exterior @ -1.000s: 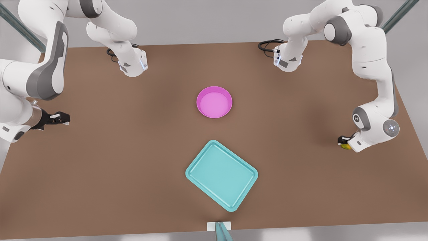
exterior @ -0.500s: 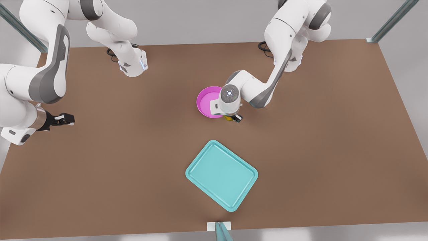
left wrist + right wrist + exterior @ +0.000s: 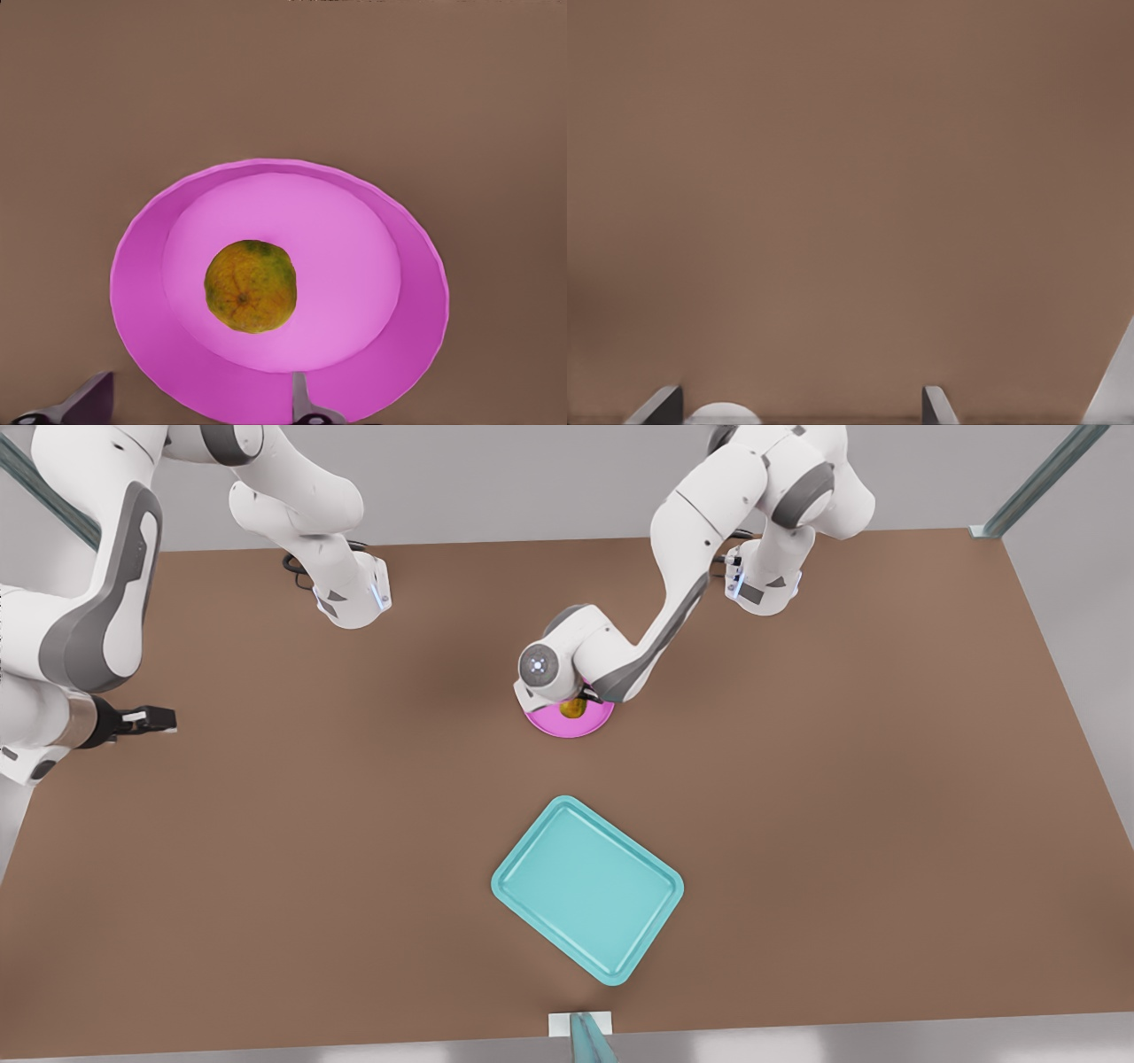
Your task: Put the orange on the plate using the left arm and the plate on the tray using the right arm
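Observation:
The yellow-orange, green-tinged orange lies in the middle of the magenta plate, touched by no finger. My left gripper hovers over it, open, its fingertips spread to either side. In the front view this arm's wrist covers the far half of the plate, and the orange peeks out beneath it. The turquoise tray lies nearer the front edge, with nothing on it. My right gripper waits open at the front view's left, over bare table.
Both arm bases stand at the table's far edge with black cables beside them. A white bracket with a metal post sits at the front edge. Brown tabletop stretches wide on both sides of plate and tray.
The left arm swung from the front view's right edge to the plate carrying the orange, then let it go; the orange now rests on the plate. The right gripper shifted only slightly.

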`<state>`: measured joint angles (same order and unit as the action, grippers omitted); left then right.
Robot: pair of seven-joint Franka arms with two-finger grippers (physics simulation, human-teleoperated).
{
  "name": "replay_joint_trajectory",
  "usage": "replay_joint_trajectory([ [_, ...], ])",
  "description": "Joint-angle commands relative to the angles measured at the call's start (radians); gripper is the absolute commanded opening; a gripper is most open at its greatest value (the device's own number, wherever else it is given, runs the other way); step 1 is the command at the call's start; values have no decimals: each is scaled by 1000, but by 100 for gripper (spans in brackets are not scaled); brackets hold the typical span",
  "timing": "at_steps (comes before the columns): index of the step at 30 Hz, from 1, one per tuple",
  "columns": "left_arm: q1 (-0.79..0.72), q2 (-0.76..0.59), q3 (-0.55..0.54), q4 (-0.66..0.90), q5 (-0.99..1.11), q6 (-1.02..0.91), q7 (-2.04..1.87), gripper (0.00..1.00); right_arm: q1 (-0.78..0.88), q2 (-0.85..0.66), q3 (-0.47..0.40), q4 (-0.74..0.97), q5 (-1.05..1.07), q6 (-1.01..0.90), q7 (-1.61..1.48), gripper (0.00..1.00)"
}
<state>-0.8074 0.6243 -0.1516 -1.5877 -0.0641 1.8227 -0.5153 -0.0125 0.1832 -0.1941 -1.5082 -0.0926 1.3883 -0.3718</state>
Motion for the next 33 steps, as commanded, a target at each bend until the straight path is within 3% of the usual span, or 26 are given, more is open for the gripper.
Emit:
replay_joint_trajectory([
  [1, 1, -3, 0, 2, 4, 26, -364, 100, 3, 1, -1, -6, 1, 0, -4, 100],
  [2, 17, -63, 53, 35, 1, -80, -298, 100, 5, 5, -1, -4, 2, 12, 1, 100],
  [3, 19, -86, 173, 159, -13, -343, -108, 100, 6, 27, -1, -6, 4, 26, 4, 100],
  [4, 17, -87, 380, 342, -57, -598, 98, 100, 19, 120, -1, -3, 11, 21, 2, 100],
  [5, 17, -89, 613, 471, -97, -733, 268, 100, 23, 194, 2, -6, 88, 20, 1, 100],
  [6, 19, -110, 814, 506, -111, -747, 412, 100, 26, 242, 5, -6, 159, 26, 1, 100],
  [8, 22, -127, 960, 508, -117, -738, 534, 100, 46, 301, 36, -20, 290, 138, -7, 100],
  [9, 91, -167, 925, 503, -122, -732, 524, 100, 37, 280, 80, -92, 320, 231, -13, 100],
  [10, 377, -284, 507, 491, -62, -711, 381, 100, 37, 208, 125, -200, 320, 363, -19, 100],
  [11, 698, -443, 74, 294, 44, -574, 247, 100, 37, 127, 166, -331, 320, 486, -19, 100],
  [12, 738, -572, 30, 103, 66, -416, 284, 100, 37, 81, 199, -438, 320, 592, -18, 100],
  [15, 740, -446, 26, 279, 84, -591, 311, 100, 46, 55, 340, -616, 324, 836, -7, 100],
  [17, 741, -420, 26, 284, 81, -589, 325, 100, 51, 56, 409, -702, 369, 977, 33, 100],
  [20, 741, -420, 24, 285, 64, -583, 328, 100, 100, 113, 478, -707, 550, 1014, 37, 100],
  [25, 741, -400, 29, 285, 33, -580, 327, 100, 298, 191, 518, -684, 714, 1176, 39, 100],
  [29, 741, -396, 23, 285, 32, -577, 320, 100, 373, 254, 535, -698, 715, 1298, 37, 100],
  [33, 741, -390, 32, 287, 35, -579, 325, 100, 368, 246, 561, -716, 717, 1302, 37, 100],
])
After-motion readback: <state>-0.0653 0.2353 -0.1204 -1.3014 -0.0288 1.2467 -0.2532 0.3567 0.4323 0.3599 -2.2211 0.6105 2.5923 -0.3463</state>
